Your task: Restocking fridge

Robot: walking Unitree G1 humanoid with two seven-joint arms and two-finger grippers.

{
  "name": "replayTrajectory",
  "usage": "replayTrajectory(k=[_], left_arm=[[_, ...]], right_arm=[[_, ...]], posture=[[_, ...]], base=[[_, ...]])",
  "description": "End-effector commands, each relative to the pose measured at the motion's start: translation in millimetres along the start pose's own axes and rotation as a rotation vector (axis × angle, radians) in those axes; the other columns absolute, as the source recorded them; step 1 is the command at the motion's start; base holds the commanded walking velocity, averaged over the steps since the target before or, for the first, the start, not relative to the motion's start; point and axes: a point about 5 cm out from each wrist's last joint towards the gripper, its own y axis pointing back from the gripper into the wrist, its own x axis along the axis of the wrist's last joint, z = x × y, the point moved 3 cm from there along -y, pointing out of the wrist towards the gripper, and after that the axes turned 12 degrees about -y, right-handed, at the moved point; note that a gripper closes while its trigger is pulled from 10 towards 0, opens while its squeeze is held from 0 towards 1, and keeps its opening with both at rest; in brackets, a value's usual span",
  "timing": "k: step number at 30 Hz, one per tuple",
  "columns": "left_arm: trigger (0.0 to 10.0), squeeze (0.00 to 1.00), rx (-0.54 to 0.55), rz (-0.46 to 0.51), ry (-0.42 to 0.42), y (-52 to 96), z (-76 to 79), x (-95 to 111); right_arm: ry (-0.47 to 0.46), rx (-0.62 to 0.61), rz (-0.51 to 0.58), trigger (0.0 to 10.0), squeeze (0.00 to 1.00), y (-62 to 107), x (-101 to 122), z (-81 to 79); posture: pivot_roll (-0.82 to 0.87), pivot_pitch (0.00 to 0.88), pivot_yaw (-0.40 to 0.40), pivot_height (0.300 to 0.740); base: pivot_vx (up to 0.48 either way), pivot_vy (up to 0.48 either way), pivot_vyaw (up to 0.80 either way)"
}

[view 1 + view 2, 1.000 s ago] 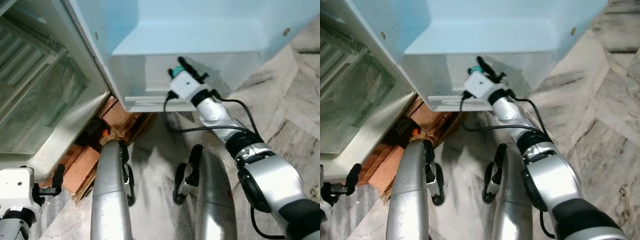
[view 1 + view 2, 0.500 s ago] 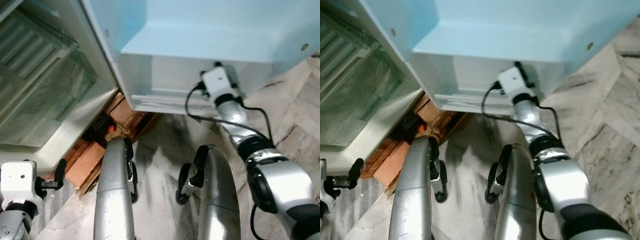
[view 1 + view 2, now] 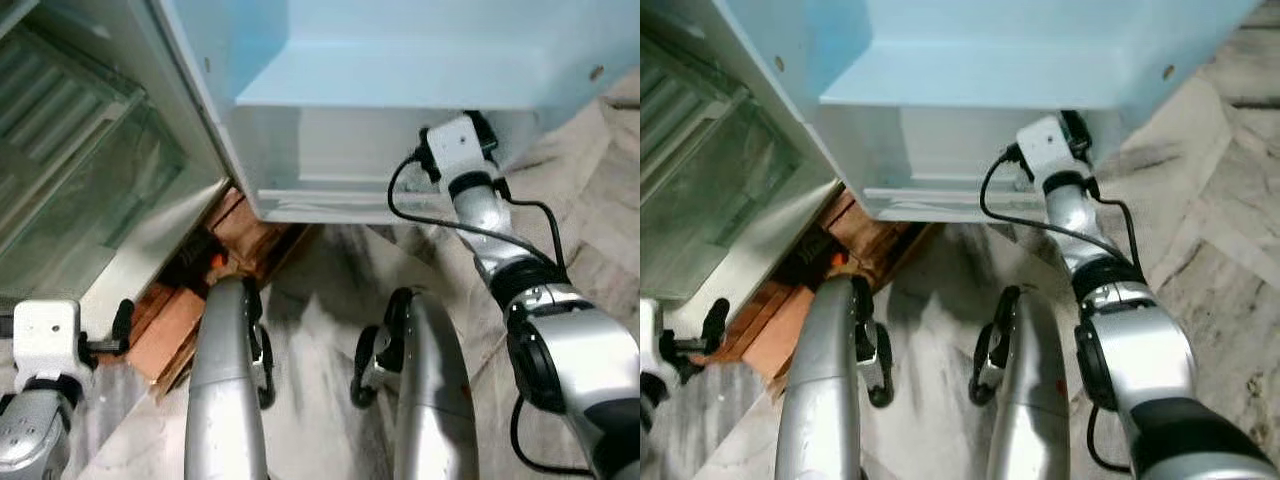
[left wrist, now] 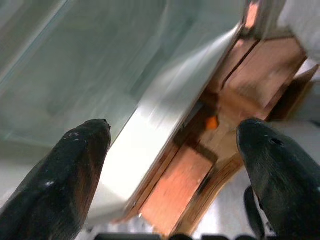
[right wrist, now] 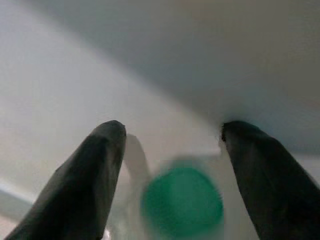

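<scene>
Right end effector (image 3: 478, 128) reaches into the fridge door's bin (image 3: 330, 165), seemingly delivering stock. Its wrist view shows fingers (image 5: 92, 175) spread, released around a green-capped bottle (image 5: 182, 202). Left end effector (image 4: 175, 175) hangs open, idle.

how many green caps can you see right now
1. A green cap sits between the right gripper's open fingers, by the fridge door shelf. Others may be hidden inside it.

The open fridge door (image 3: 400, 60) stood ahead, its shelf (image 3: 330, 160) facing the robot. The fridge body (image 3: 90, 190) lay to the left, on bricks (image 3: 190, 300). A bottle (image 5: 182, 202) sat between the right gripper's (image 5: 172, 135) fingers.
</scene>
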Motion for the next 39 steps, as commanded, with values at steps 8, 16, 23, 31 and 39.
replayTrajectory(k=[8,16,23,31,39], left_arm=[[10.0,0.00,0.018,-0.024,0.011,-12.5,2.8,-10.1],[10.0,0.00,0.010,0.049,0.022,-33.0,9.1,11.5],[10.0,0.00,0.005,0.110,0.037,-43.1,17.2,29.8],[10.0,0.00,-0.016,0.162,0.068,-47.1,39.9,40.5],[10.0,0.00,-0.035,0.159,0.067,-47.4,54.0,28.2]], right_arm=[[-0.141,0.089,-0.002,10.0,1.00,-9.9,17.0,-4.5],[-0.116,0.200,0.083,10.0,1.00,-3.7,28.0,-21.7],[-0.217,0.258,0.079,10.0,1.00,25.8,11.2,-37.3],[-0.385,0.142,0.009,10.0,0.00,91.7,-13.1,-46.7],[-0.397,0.104,-0.003,10.0,0.00,131.5,-17.2,-46.9]], posture=[[0.24,0.313,-0.012,0.552],[0.22,0.276,0.008,0.552],[0.20,0.272,0.004,0.552],[0.12,0.199,-0.023,0.552],[0.09,0.080,-0.016,0.552]], base=[[0.000,0.000,0.00],[0.000,0.000,0.00],[0.000,0.000,0.00],[0.000,0.000,0.00],[0.000,0.000,0.00]])
